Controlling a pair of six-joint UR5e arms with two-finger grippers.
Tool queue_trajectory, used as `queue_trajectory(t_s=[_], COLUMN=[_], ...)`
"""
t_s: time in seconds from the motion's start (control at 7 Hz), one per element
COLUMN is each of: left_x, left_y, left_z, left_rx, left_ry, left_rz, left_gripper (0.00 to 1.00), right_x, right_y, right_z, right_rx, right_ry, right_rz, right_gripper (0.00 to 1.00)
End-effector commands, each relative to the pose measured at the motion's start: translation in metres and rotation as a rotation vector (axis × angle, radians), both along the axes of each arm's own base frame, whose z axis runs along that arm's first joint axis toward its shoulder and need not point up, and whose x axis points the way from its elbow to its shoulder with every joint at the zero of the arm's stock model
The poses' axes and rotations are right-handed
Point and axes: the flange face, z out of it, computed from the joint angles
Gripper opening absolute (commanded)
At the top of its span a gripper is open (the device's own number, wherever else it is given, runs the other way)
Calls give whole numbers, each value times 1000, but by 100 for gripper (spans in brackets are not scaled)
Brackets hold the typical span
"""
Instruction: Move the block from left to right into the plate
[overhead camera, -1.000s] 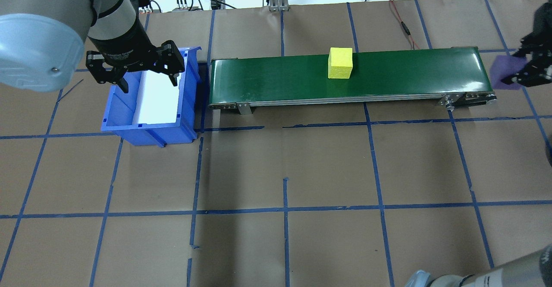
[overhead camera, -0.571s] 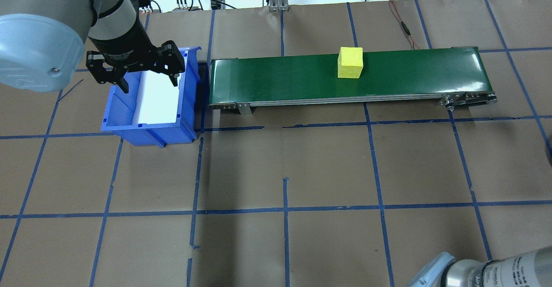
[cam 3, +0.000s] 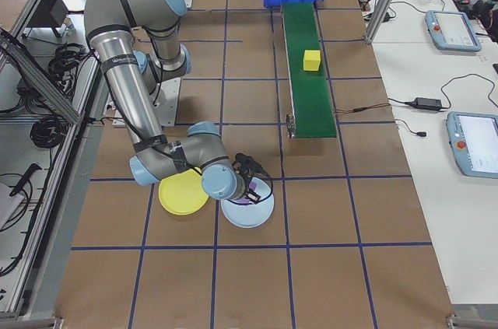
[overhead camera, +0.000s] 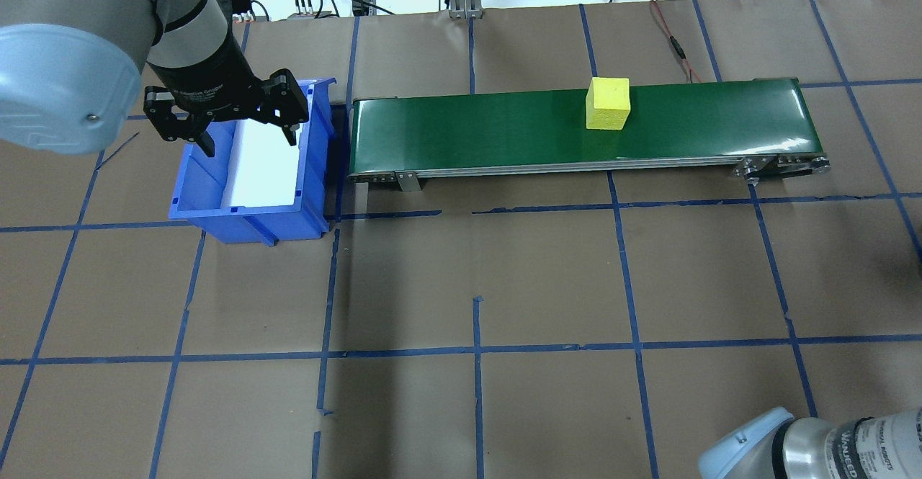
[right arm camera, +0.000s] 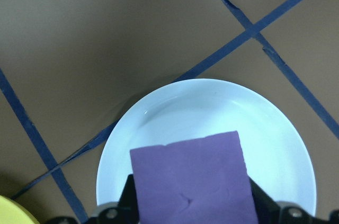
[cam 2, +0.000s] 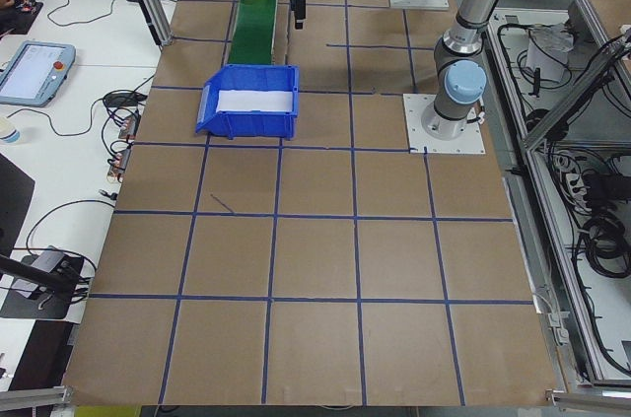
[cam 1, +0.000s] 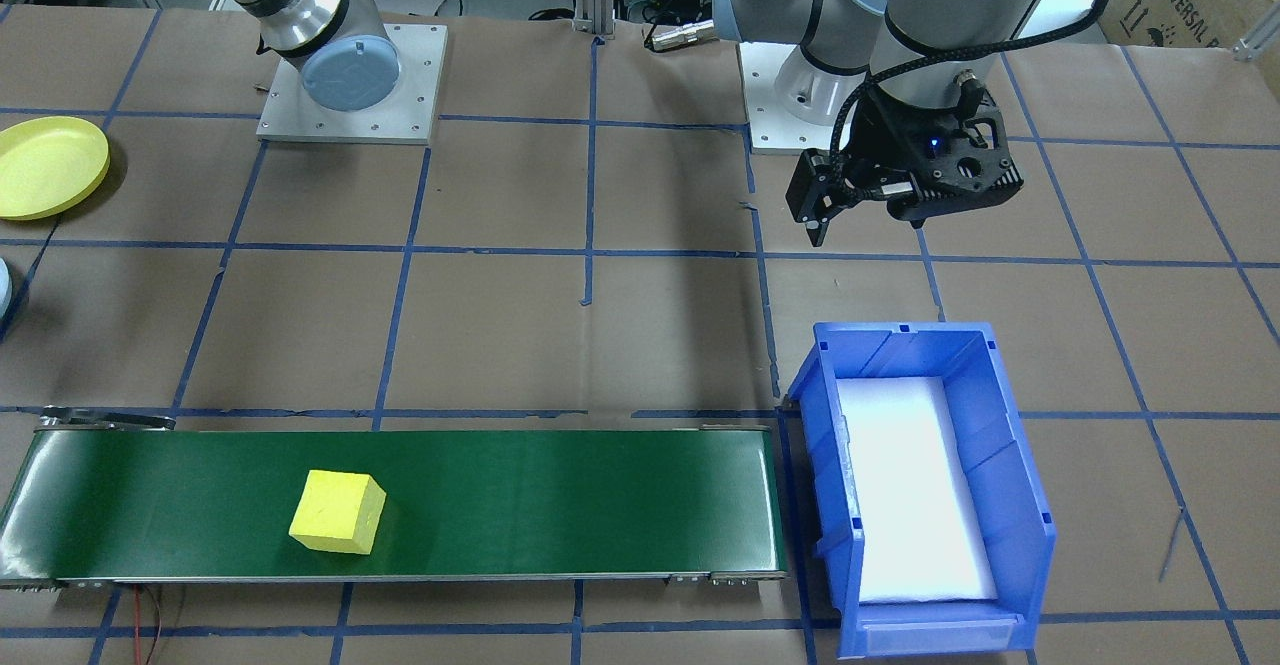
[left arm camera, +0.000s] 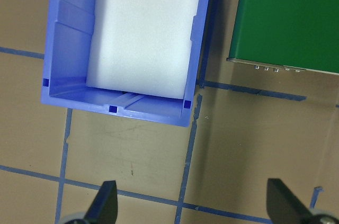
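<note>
yellow block point(overhead camera: 608, 103) further right on belt point(overhead camera: 504, 132); r gripper point(right arm camera: 190, 211) pinching purple block point(right arm camera: 193, 179) over pale plate point(right arm camera: 212, 128); l gripper point(overhead camera: 248, 137) spread

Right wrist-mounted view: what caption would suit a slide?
Claw holding a purple block above a pale blue plate on the taped table.

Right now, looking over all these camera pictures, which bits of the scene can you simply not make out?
- Purple block: the right wrist view's bottom edge cuts it off, so the right gripper's fingers stay partly unseen.
- Whether that block touches the pale blue plate: too small in the right side view.
- Yellow plate: partly hidden by the right arm.
- Left gripper: only the open fingertips show in its wrist view.
</note>
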Motion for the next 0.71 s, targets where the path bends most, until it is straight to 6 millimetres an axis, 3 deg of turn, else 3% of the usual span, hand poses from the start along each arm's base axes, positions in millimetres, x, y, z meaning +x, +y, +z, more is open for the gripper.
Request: queue_trajectory(t_s=[0.0,0.14,0.29,0.43,0.57], left_x=[0,0,1,2,2], left_y=[0,0,0,0,-2], left_z=[0,0,0,0,-1], left_rx=[-1,-1,0,1,-1], left_ry=[0,0,2,2,2], left_rz=[1,2,7,5,7], left_gripper=[100,100,100,100,100], right_x=[-1,11,59,125,189], right_y=[1,-12,-65,-109,-144], right_z=[0,2,29,58,60], right_rx=[-7,33,32,19,27], right_ry=[30,-3,23,43,34], right_rz=[-56,-180,-161,-96,8], right_gripper=[100,100,100,100,100])
